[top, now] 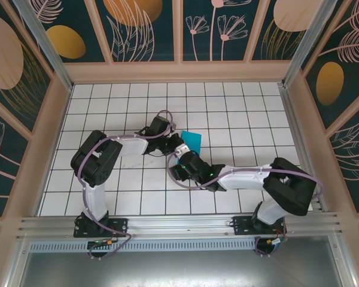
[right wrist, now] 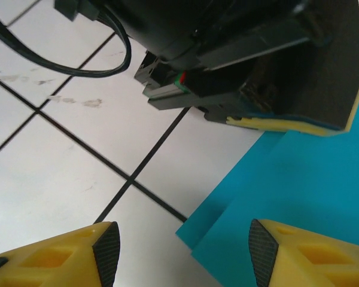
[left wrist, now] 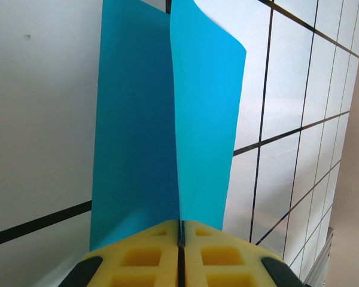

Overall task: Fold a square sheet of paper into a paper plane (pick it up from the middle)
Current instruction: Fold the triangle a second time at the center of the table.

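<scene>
- The left gripper (left wrist: pixel 180 236) is clenching on the square sheet of paper (left wrist: pixel 143 119). Its two yellow foam pads (left wrist: pixel 137 257) are pressing together, with the teal-blue paper pinched in the line between them.
- The sheet is standing out straight ahead of the left gripper as two flaps. The flaps are meeting along a crease that is running into the pinch.
- One flap is curling a little at its far corner, away from the left gripper. Whether the lower edge is touching the white tiled bench (top: pixel 239 113) under the left gripper cannot be told.
- The right gripper (right wrist: pixel 180 245) is moving just beside the left gripper, released. Its yellow fingers are standing well apart and are grasping nothing, while a corner of the sheet is lying beyond them.
- The paper is looking very light, thin and limp. It is probably bending under its own weight, sliding easily on foam and creasing or tearing if pulled hard.
- A good place to take hold seems to be close to the crease in front of the left gripper. There the doubled paper is stiffest; a free corner would likely only flop.
- No brand, label or writing is showing on the paper. On the left gripper's body only a small red and green mark is showing, too small to read.
</scene>
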